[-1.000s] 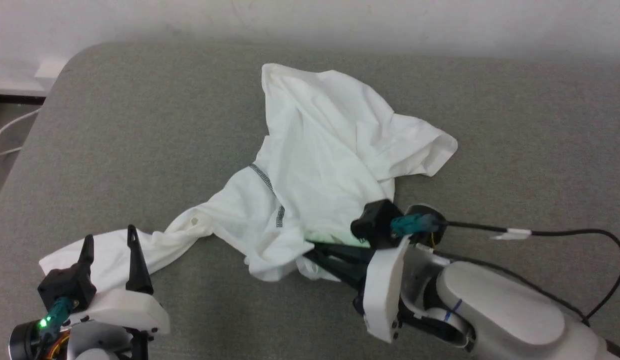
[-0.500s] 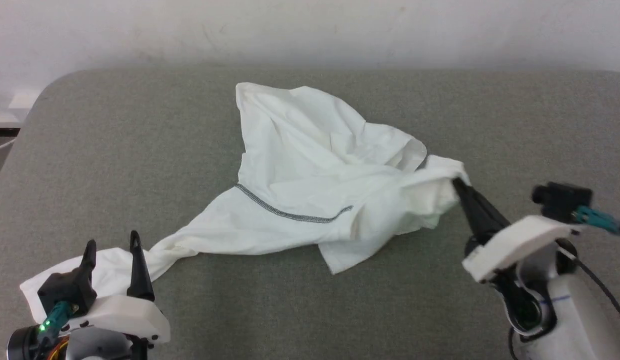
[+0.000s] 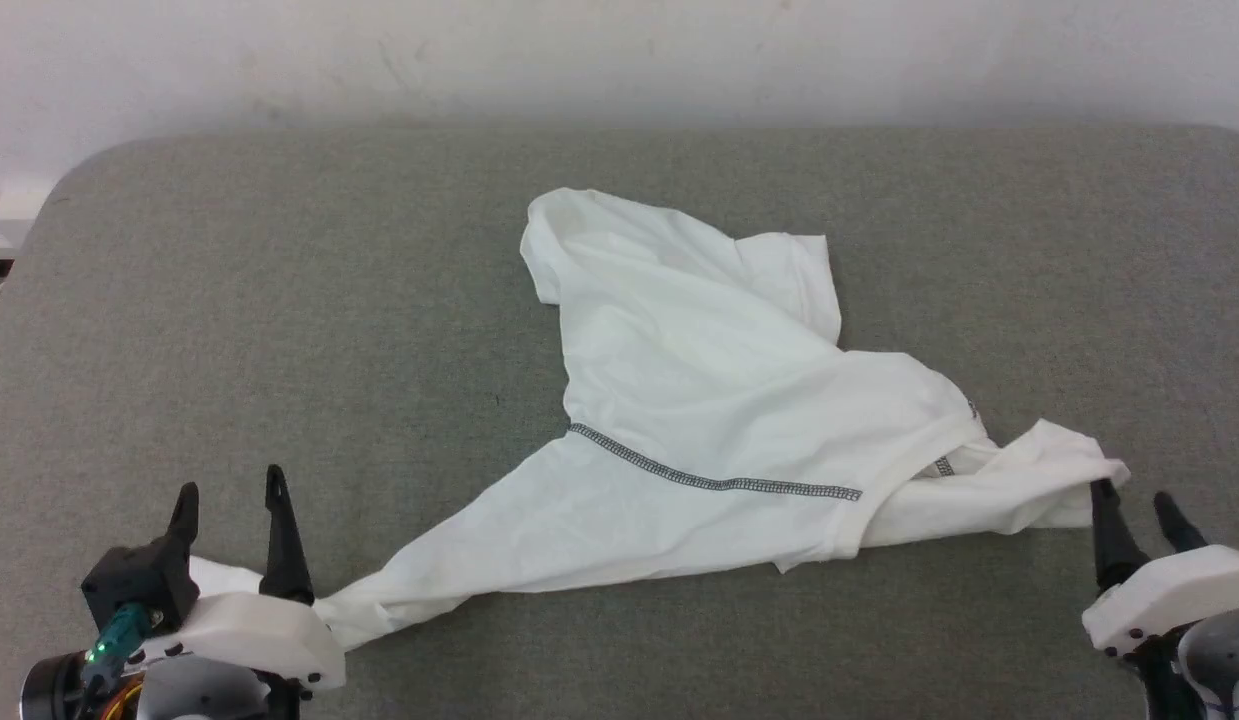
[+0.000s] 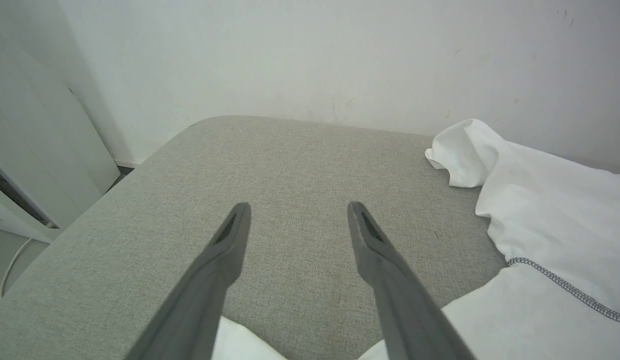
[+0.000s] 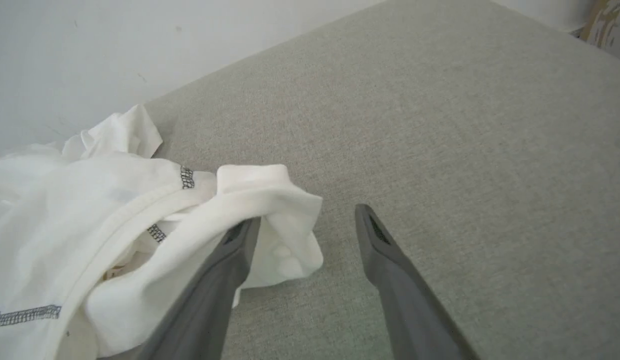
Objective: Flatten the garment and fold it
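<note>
Two arms, both low at your near edge of the grey padded surface (image 3: 279,300), fingers pointing away from you. The left gripper (image 3: 230,480) sits at the lower left with its fingers spread wide and nothing pinched. The right gripper (image 3: 1131,491) mirrors it at the lower right, also spread and gripping nothing. The garment (image 3: 719,400) lies on the surface between them, pulled into a wide, loose triangle. One twisted sleeve (image 3: 399,600) runs down to the left gripper's white housing, and the other sleeve end (image 3: 1059,480) stops just beside the right fingertips. A dark zigzag seam (image 3: 714,482) crosses the middle, and the far corner bunches up toward the wall (image 3: 619,60). From the head camera you can't really tell if the cloth touches either gripper, so check the wrists. The left wrist view shows white fabric low down between the finger bases, while the tips hang over bare grey surface. The right wrist view shows the crumpled cuff resting against the left-hand finger, with open surface in front of the other one. That view also gives you two short bits of zigzag stitching near the cuff.
</note>
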Tool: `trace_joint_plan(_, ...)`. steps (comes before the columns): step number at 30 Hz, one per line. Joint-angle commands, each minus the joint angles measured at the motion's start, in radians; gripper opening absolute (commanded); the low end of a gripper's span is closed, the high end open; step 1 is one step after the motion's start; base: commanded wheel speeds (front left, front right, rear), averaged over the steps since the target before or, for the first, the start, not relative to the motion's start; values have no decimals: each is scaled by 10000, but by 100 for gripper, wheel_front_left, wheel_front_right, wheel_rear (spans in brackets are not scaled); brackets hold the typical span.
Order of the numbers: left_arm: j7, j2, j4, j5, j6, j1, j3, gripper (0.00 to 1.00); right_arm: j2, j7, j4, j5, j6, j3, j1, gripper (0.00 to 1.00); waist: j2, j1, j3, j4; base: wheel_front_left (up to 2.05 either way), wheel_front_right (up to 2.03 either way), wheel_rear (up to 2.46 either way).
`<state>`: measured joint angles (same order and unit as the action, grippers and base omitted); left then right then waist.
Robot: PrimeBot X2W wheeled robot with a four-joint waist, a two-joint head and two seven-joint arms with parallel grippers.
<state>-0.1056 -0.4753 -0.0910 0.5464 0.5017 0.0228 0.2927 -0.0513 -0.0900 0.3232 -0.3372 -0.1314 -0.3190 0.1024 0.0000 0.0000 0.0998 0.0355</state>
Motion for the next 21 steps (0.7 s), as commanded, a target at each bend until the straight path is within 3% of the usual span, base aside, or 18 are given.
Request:
trace_joint_plan(1,13,-25,-13,35,18,125,1,100,8,62,-283,198,7,-49,-147,100,0,0,-29,-26,0,0,0)
trace_joint_plan(6,48,-37,-1,60,51,229,31,100,-35,-646,-2593,1237,7,32,-679,100,0,0,-230,-125,0,0,0)
trace_joint_plan(11,127,-88,-51,88,96,342,44,100,-885,-3253,-4224,1141,7,2239,-880,100,0,0,-371,-297,0,0,0)
trace_joint_plan(16,237,-138,-162,73,62,273,134,100,-2235,-5916,-3834,207,7,4815,-155,100,0,0,-286,-364,0,0,0)
trace_joint_plan(21,246,-152,-269,38,6,41,186,100,-3284,-6393,-3026,-632,7,6555,1218,100,0,0,168,-207,0,0,0)
